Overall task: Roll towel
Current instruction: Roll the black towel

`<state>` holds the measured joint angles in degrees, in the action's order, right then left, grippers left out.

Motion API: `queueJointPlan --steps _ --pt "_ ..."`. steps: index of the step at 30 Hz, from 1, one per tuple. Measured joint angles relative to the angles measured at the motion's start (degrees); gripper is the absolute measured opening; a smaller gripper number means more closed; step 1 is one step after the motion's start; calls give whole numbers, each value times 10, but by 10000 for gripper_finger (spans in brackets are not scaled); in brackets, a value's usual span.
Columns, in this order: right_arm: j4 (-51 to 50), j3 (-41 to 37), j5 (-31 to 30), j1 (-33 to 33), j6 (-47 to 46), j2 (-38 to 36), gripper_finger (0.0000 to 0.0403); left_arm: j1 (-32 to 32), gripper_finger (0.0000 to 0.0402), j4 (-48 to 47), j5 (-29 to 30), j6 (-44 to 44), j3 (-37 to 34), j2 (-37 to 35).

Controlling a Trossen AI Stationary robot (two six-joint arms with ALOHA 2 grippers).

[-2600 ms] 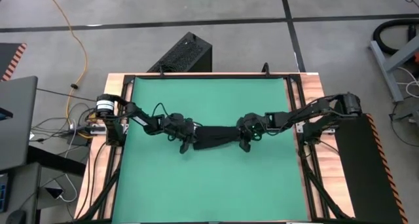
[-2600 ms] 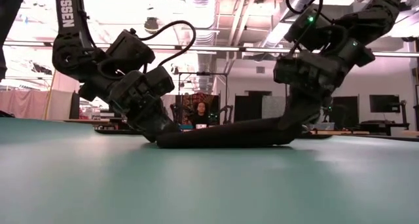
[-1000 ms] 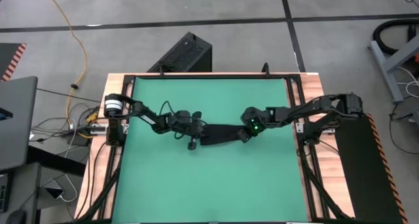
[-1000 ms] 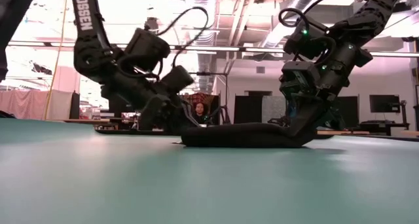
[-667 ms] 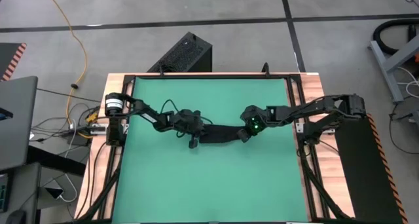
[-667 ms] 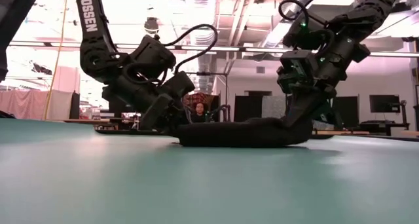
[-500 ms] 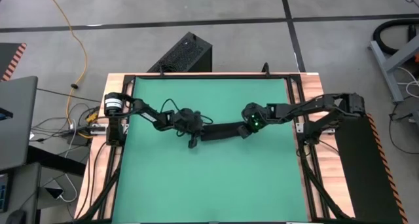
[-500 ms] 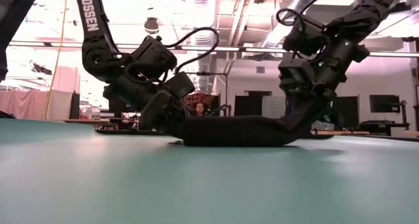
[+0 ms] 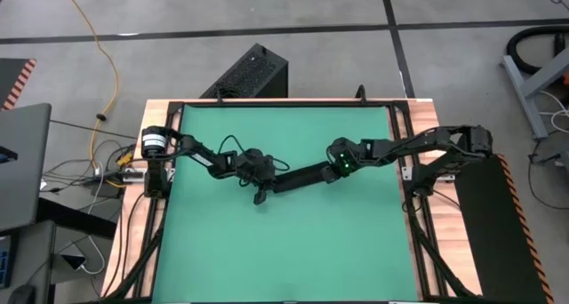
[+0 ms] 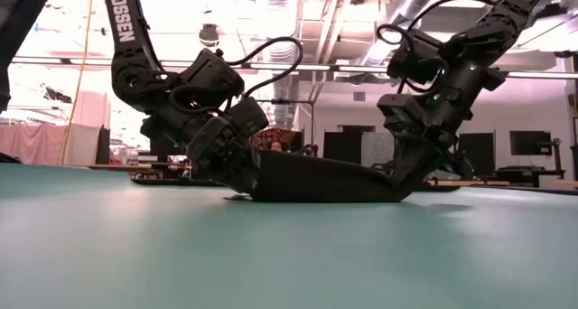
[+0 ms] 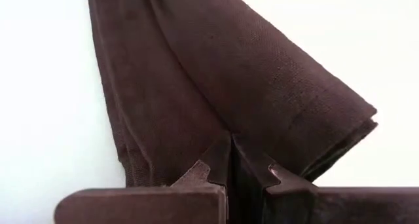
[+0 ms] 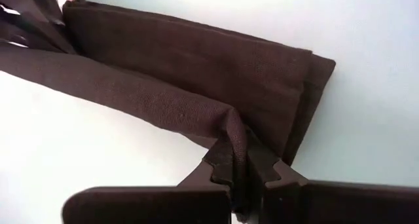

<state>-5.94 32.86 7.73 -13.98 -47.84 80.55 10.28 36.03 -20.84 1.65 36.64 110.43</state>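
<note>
Taking the green mat (image 9: 284, 242) that covers the tabletop as the landmark, its near half lies bare in the low view, and the work sits about the mat's middle. There the towel (image 9: 298, 177) lies as a narrow, folded black strip running slantwise across the mat's centre, its layers stacked along one edge as the right wrist view shows. The left pincer (image 9: 260, 192) is at the strip's end toward the mat's left side, clamped tight on a pleat of the cloth, its two fingers (image 11: 206, 175) pressed together with the fabric rising between them. The right pincer (image 9: 332, 174) is at the other end, toward the mat's right side and slightly farther back, nipped nearly closed on a ridge of cloth that it has drawn up from the folded layers. From table height the strip rests on the mat along its middle while both ends rise a little toward the two pincers. Beyond the mat's far edge a black ribbed box (image 9: 250, 73) stands on the floor. The step in hand looks like the turning-over of the long fold, both ends gripped so the strip can be laid over on itself; the roll seems under way but loose. The next move would call for both arms to carry their ends together at an even pace and height, keeping the cloth taut between them, so the layers wrap snugly and do not skew or slip free.
</note>
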Motion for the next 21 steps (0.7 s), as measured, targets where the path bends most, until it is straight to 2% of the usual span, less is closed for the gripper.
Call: queueJointPlan --steps 9,13,16,21 --pt "3 0 -17 -14 -1 5 22 0 0 -1 -2 -1 -1 -1" --pt "9 0 -20 -15 3 15 22 -3 0 -44 8 -4 -2 -27" --pt "20 1 -20 -15 3 33 22 -10 0 -102 41 10 -4 -66" --pt "64 2 -23 -7 12 67 22 -30 0 -216 140 41 -4 -151"
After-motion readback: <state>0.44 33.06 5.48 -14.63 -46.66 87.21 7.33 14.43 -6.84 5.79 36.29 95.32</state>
